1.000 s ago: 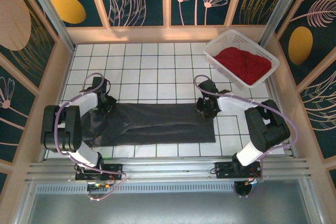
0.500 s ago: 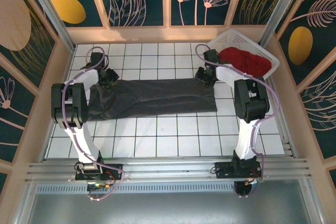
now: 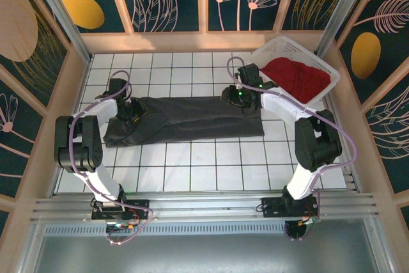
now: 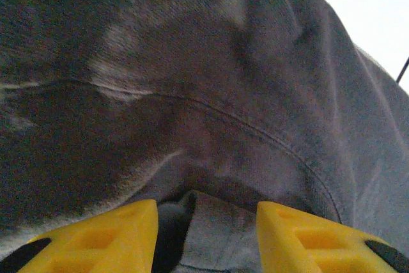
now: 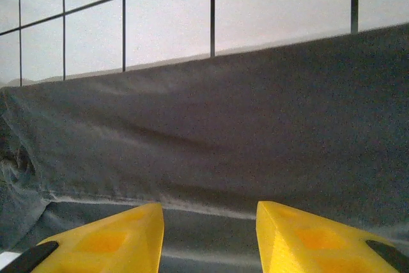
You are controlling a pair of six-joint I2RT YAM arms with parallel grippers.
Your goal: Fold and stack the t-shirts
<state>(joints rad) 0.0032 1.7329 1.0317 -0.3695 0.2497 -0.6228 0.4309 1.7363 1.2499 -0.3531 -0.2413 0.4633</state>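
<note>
Light is bright and even from above, yet my left wrist sees the grey t-shirt (image 4: 192, 94) blurred, dim.

Shirt (image 3: 192, 119) on table (image 3: 192, 165), basket (image 3: 264, 53) far right

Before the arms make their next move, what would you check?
1. Left claw open above the grey t-shirt: ok.
2. Right claw open above that shirt: ok.
3. The grey t-shirt lying as a long folded strip on the table: ok.
4. Strip's left end smooth: not ok, wrinkled.
5. Cloth free of both claws: cannot tell.
6. The red t-shirt waiting in the basket: ok.
</note>
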